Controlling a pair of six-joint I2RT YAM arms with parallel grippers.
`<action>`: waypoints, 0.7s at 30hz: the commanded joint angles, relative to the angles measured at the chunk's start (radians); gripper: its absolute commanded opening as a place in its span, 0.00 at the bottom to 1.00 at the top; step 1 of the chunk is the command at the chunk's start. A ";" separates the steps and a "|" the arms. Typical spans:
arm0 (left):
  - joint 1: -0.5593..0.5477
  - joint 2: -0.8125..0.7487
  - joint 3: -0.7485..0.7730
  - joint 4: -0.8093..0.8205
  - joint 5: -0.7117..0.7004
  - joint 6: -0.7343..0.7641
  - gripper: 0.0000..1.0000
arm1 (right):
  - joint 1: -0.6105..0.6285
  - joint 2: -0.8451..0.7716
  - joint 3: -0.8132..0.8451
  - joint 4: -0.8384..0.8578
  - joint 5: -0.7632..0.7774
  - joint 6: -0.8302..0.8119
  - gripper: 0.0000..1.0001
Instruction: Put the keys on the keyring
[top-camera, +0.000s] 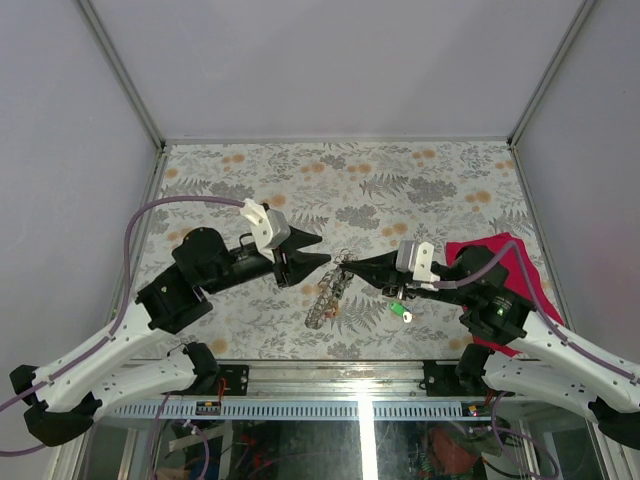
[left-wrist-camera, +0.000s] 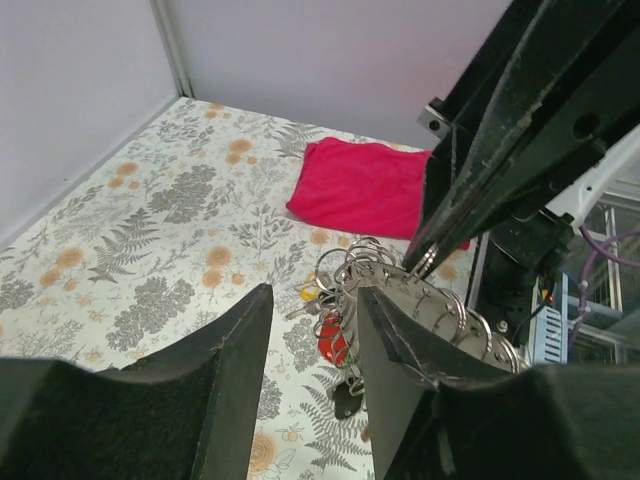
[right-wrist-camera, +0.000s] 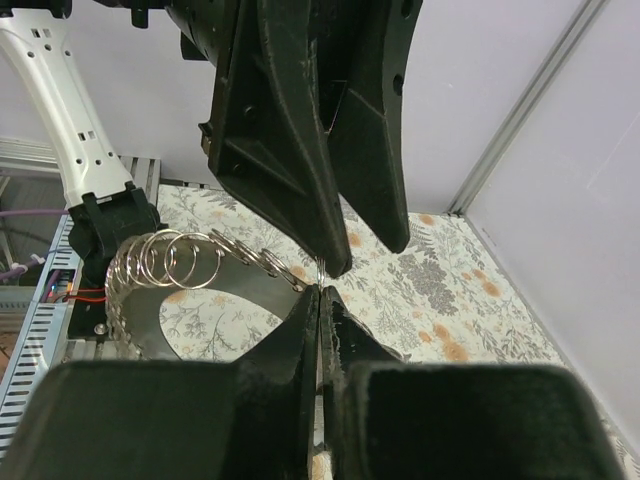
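Observation:
My right gripper (top-camera: 346, 265) (right-wrist-camera: 320, 291) is shut on the thin silvery keyring (right-wrist-camera: 320, 270), holding it up over the table's middle. The keyring's chain of linked rings (top-camera: 325, 296) (right-wrist-camera: 168, 262) hangs from it well above the tabletop. My left gripper (top-camera: 324, 250) (left-wrist-camera: 313, 292) faces it from the left, open, its tips just short of the ring and nothing between them. In the left wrist view yellow (left-wrist-camera: 309, 292), red (left-wrist-camera: 336, 342) and black (left-wrist-camera: 350, 396) keys show among the rings below; whether they are threaded on, I cannot tell. A green key (top-camera: 396, 309) lies on the table under the right arm.
A crimson cloth (top-camera: 512, 285) (left-wrist-camera: 362, 186) lies at the right side of the floral tabletop (top-camera: 400, 180). White walls with metal posts close in the back and both sides. The arms' bases and cable rail run along the near edge.

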 joint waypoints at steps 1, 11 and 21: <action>-0.004 -0.015 0.024 0.002 0.100 0.039 0.40 | 0.004 -0.029 0.032 0.114 -0.006 0.000 0.00; -0.005 -0.063 -0.018 0.077 0.174 0.050 0.40 | 0.004 -0.029 0.031 0.117 -0.064 0.007 0.00; -0.005 -0.030 -0.012 0.080 0.219 0.060 0.36 | 0.003 -0.016 0.037 0.133 -0.092 0.029 0.00</action>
